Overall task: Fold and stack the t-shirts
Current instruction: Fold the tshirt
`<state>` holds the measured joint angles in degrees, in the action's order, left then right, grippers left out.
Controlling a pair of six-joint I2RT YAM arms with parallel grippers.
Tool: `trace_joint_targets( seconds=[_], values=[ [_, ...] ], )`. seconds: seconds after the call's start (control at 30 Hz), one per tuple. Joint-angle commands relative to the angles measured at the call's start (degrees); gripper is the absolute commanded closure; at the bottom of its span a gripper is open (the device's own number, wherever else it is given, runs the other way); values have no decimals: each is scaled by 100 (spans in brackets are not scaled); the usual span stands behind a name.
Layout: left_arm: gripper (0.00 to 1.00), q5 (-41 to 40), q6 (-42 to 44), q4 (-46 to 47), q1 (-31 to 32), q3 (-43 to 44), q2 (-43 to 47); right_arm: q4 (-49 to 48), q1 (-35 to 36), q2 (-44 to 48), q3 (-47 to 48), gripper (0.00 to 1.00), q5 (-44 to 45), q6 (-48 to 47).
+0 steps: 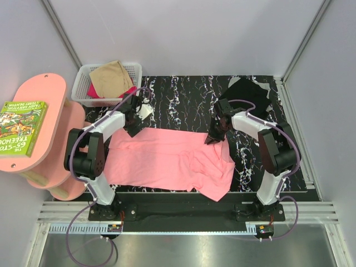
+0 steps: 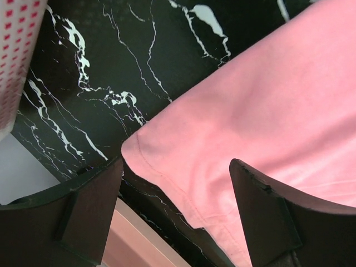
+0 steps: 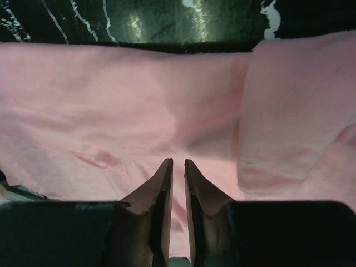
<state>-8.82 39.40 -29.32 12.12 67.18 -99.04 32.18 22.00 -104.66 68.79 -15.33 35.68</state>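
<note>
A salmon pink t-shirt [image 1: 167, 158] lies spread across the black marble table [image 1: 183, 100]. My left gripper [image 1: 133, 127] hovers at its far left corner. In the left wrist view that gripper [image 2: 177, 164] is open wide, with the shirt's hemmed corner [image 2: 167, 161] lying loose between the fingers. My right gripper [image 1: 213, 138] is at the shirt's far right edge. Its jaws [image 3: 178, 161] are pinched to a thin slit with pink cloth [image 3: 111, 100] gathered in it. A black t-shirt [image 1: 247, 92] lies at the back right.
A white mesh basket [image 1: 82, 89] at the back left holds a tan shirt [image 1: 111, 78] over a magenta one [image 1: 130, 90]. A pink round side table [image 1: 44, 92] with a green book [image 1: 22, 127] stands left of the table. A folded-over part of the shirt [image 3: 295, 111] lies right of the right gripper.
</note>
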Motion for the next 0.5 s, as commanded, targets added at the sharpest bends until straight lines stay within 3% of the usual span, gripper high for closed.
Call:
trace_joint_targets(
  seconds=[0.0, 0.47],
  values=[
    [17, -208, 59, 278, -43, 76, -150, -37, -117, -116, 64, 79, 356, -175],
    [19, -129, 15, 260, 1, -82, -449, 165, -855, -652, 55, 80, 628, -500]
  ],
)
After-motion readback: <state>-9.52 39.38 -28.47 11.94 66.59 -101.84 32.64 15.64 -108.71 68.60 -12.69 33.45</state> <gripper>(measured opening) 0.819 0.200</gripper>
